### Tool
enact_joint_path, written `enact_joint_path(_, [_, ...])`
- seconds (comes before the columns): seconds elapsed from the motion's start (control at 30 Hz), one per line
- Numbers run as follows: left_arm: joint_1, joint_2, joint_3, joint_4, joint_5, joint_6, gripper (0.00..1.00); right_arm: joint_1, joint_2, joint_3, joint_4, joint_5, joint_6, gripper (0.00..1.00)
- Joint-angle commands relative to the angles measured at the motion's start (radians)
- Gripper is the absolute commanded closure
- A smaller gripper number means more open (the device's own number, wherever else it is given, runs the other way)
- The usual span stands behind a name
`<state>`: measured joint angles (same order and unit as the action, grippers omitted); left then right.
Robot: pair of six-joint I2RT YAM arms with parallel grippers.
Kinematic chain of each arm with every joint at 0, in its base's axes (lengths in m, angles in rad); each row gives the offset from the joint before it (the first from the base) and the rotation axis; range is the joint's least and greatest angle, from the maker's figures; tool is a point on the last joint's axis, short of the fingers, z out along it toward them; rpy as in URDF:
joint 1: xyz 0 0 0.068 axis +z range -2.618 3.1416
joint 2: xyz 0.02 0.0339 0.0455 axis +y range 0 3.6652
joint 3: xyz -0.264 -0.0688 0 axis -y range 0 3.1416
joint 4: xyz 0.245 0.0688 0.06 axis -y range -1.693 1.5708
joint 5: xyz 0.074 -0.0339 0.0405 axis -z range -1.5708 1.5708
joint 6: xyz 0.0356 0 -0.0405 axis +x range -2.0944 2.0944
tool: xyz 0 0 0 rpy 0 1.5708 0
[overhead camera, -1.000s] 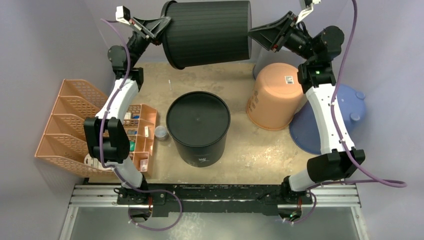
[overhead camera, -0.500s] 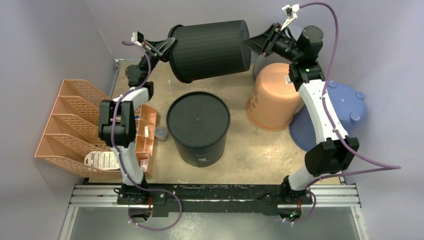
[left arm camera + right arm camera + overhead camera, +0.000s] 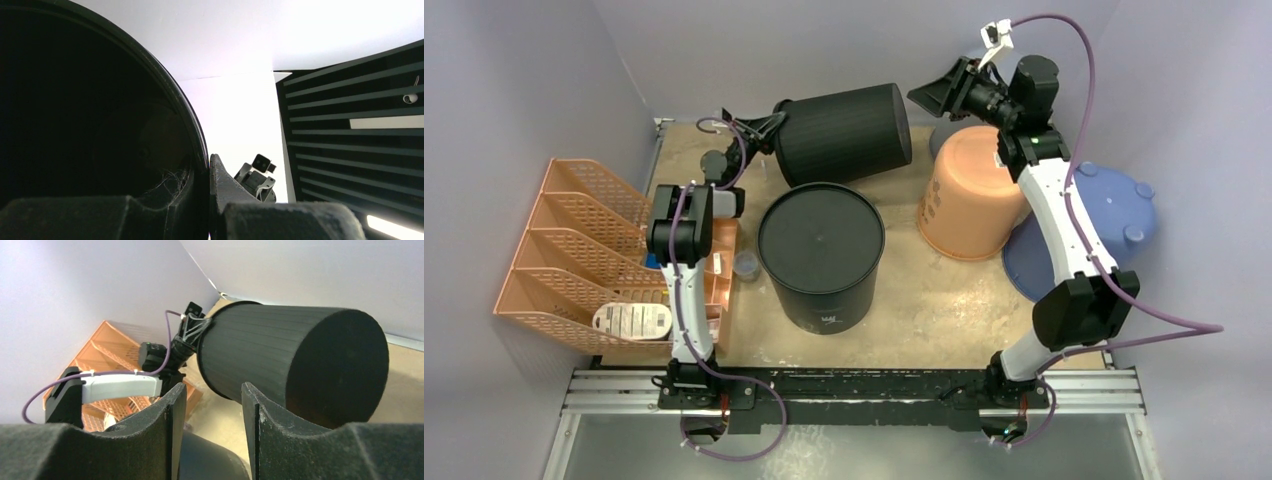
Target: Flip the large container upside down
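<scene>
The large black ribbed container lies on its side at the back of the table, open mouth to the left, flat base to the right. My left gripper is shut on its rim; in the left wrist view the rim is pinched between the fingers of the left gripper. My right gripper is open and empty, a little to the right of the base and apart from it. In the right wrist view the container lies beyond the open right gripper.
A black round tub stands mid-table in front of the ribbed container. An orange bucket stands upside down at the right, with a blue tub beside it. Orange file racks, a small organiser and a small jar are at the left.
The ribbed container has come down from high in the air towards the table's back, held by the left gripper. The right gripper has lowered too and now stands off the base.
</scene>
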<state>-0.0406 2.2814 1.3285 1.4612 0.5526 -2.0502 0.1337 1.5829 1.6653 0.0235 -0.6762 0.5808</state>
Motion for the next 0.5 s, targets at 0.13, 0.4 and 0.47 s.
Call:
enact_joint_path(0.13, [-0.029,0.064,0.044,0.261,-0.091,-0.274,1.0,0.018,0.099,0.097,-0.167,0.194,-0.098,0.48])
enact_joint_path(0.4, [-0.035,0.164,0.083,0.261,-0.073,-0.306,1.0,0.076,0.244,0.234,-0.312,0.358,-0.182,0.37])
enact_joint_path(0.47, [-0.034,0.176,0.072,0.262,-0.062,-0.305,1.0,0.087,0.262,0.246,-0.307,0.345,-0.191,0.32])
